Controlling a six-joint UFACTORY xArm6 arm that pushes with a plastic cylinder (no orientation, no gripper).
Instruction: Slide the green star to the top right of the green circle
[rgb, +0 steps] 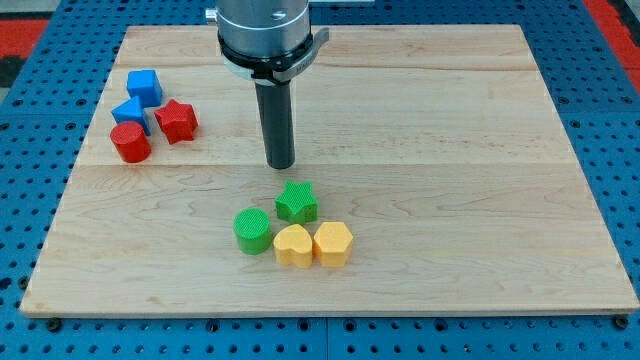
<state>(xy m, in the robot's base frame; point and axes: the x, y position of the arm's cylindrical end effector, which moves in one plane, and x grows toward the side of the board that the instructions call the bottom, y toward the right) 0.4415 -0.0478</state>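
Observation:
The green star (297, 202) lies on the wooden board (480, 150) just below the middle. The green circle (252, 230) sits close to its lower left, a small gap between them. My tip (281, 164) is the lower end of the dark rod, just above the star toward the view's top and slightly to its left, not touching it.
A yellow heart (293, 245) and a yellow hexagon (333, 243) touch each other just below the star. At the upper left are a blue cube (144, 86), a second blue block (130, 112), a red star (177, 121) and a red cylinder (130, 142).

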